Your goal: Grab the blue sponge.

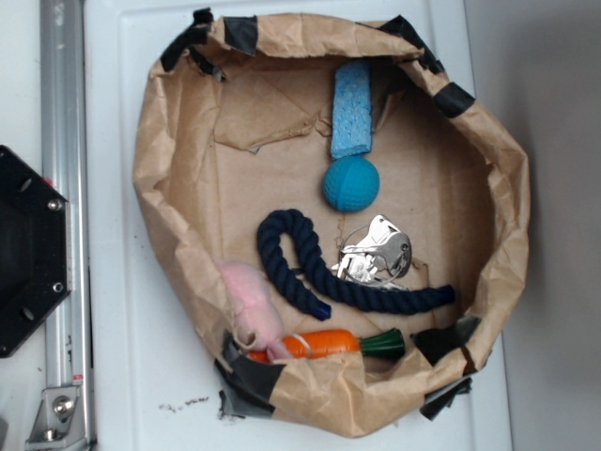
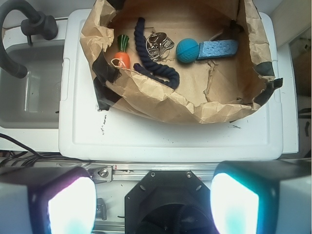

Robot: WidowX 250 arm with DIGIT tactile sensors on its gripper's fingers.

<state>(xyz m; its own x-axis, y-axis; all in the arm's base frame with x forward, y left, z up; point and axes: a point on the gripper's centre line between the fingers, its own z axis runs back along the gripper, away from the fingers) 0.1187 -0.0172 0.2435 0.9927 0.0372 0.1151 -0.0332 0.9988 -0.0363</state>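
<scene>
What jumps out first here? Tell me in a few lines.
The crumpled brown paper nest, taped at its rim, fills the white lid. Inside, the blue sponge lies at the far end with one end right by a teal ball, and a navy rope curls through the middle. The wrist view shows the gripper open, well back from it all.

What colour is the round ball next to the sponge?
Teal-blue; the ball shows best in the exterior view.
</scene>
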